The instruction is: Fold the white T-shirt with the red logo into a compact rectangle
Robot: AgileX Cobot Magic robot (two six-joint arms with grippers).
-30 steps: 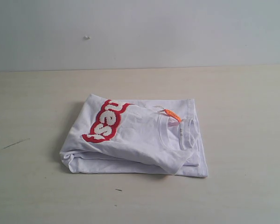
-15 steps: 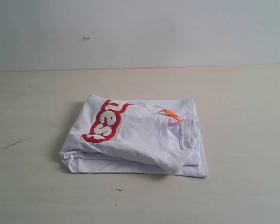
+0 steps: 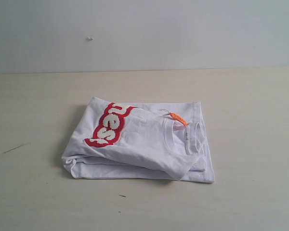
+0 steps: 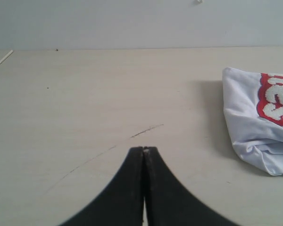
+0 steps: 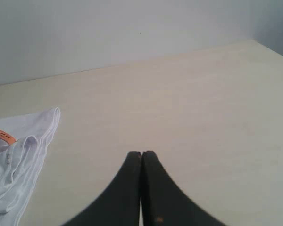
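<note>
The white T-shirt (image 3: 144, 144) lies folded in a rough rectangle at the table's middle, its red logo (image 3: 108, 126) showing on the top layer at the left and an orange neck tag (image 3: 177, 117) by the collar at the right. Neither arm shows in the exterior view. My left gripper (image 4: 144, 149) is shut with nothing in it, over bare table, apart from the white T-shirt (image 4: 259, 127) and its red logo (image 4: 276, 99). My right gripper (image 5: 141, 153) is also shut and holds nothing, away from the white T-shirt's collar edge (image 5: 23, 150) and orange neck tag (image 5: 3, 136).
The light wooden table (image 3: 250, 110) runs back to a pale wall (image 3: 144, 33). A thin dark scratch (image 4: 146, 131) marks the table just ahead of the left gripper. A table edge corner (image 5: 269, 47) shows far off in the right wrist view.
</note>
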